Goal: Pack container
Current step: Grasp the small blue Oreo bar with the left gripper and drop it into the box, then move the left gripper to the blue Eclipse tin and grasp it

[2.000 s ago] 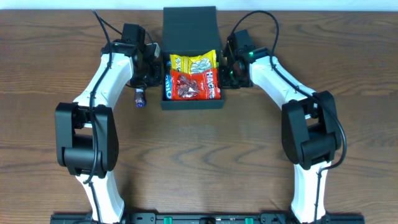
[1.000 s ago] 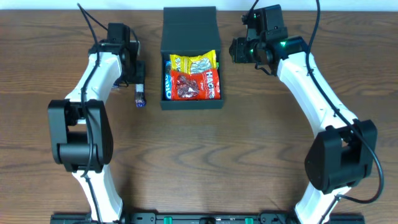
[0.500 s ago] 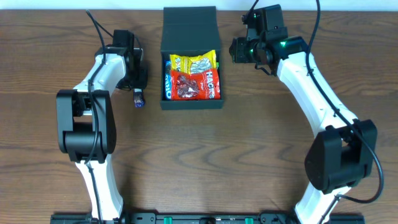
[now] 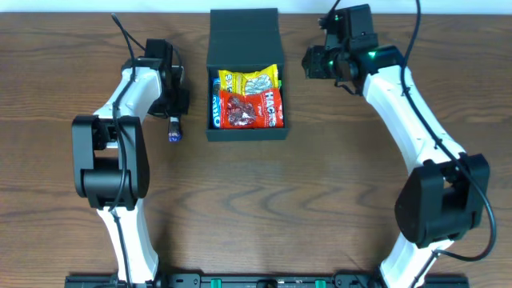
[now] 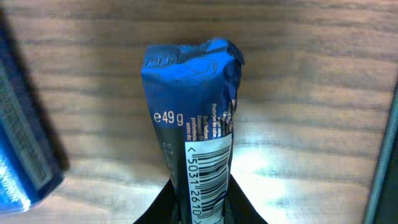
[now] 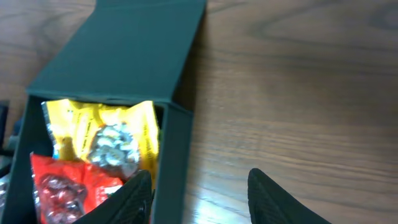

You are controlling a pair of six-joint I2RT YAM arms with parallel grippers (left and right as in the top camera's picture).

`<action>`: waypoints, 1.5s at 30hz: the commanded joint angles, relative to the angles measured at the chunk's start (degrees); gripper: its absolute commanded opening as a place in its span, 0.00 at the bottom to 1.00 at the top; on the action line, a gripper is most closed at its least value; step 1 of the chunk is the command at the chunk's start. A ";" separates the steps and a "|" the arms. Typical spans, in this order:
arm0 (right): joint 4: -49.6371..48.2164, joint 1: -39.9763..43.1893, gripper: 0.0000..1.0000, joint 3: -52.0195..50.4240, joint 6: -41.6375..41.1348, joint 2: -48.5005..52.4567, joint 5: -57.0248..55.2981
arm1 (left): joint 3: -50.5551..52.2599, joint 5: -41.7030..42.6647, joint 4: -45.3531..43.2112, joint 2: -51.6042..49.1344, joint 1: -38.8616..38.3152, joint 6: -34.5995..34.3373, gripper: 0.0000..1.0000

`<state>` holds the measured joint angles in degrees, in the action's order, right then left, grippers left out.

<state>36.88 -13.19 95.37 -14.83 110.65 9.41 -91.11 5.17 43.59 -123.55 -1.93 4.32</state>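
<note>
Left end effector (image 5: 199, 211) pinches the end of a blue snack bar (image 5: 191, 118), which may slip before reaching the box (image 4: 248, 134); right end effector (image 6: 200, 198) gapes wide, empty.

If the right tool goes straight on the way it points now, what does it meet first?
Probably the bare table just right of the container; the open right tool aims there, though it might touch the side wall first.

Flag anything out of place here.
One blue snack bar is outside the container, just left of it, pinched in the left jaws. Packets inside lie flat, lid flap open; nothing spilled or damaged.
</note>
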 commanded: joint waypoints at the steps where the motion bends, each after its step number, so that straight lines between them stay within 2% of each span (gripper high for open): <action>1: 0.13 1.46 0.50 0.31 0.57 0.13 0.31 | -4.72 0.92 0.81 6.71 -0.42 -0.70 0.06; 9: 0.00 1.55 0.51 0.31 0.79 0.13 0.26 | -7.30 2.93 -2.27 13.38 -8.04 -9.64 0.09; 12: 0.00 1.55 0.52 0.31 0.81 0.13 0.26 | -7.30 3.56 -2.25 12.22 -12.52 -9.70 0.09; 16: 0.17 1.55 0.52 0.31 2.10 0.13 0.28 | -7.30 -0.68 -2.16 10.73 -16.02 -9.73 0.09; 21: 0.37 1.55 0.52 0.31 2.10 0.13 0.31 | -7.30 -6.08 -1.84 10.40 -17.00 -9.70 0.09; 31: 0.39 1.55 0.53 0.31 2.27 0.13 1.57 | -6.97 -9.20 -0.72 10.40 -16.79 -12.74 0.09; 32: 0.39 1.55 0.53 0.31 2.27 0.13 1.57 | -6.97 -9.14 -0.63 10.40 -16.79 -12.72 0.13; 33: 0.39 1.55 0.53 0.31 2.25 0.13 1.57 | -6.97 -9.14 -0.52 10.40 -16.79 -12.70 0.26; 35: 0.39 1.55 0.53 0.31 2.25 0.13 1.57 | -6.97 -8.90 -0.57 10.40 -16.81 -12.68 0.38; 37: 0.37 1.55 0.53 0.31 2.25 0.13 1.57 | -6.97 -8.72 -0.57 10.40 -16.79 -12.66 0.59; 41: 0.39 1.55 0.53 0.31 2.25 0.13 1.57 | -6.99 -9.46 -0.57 10.49 -16.59 -10.43 0.58; 45: 0.55 1.55 0.53 0.31 2.25 0.13 1.57 | -7.02 -16.94 -0.59 10.86 -15.17 -10.54 0.58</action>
<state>37.30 -11.79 95.37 -13.34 110.65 10.57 -98.70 -5.67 42.92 -113.06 -18.57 -7.18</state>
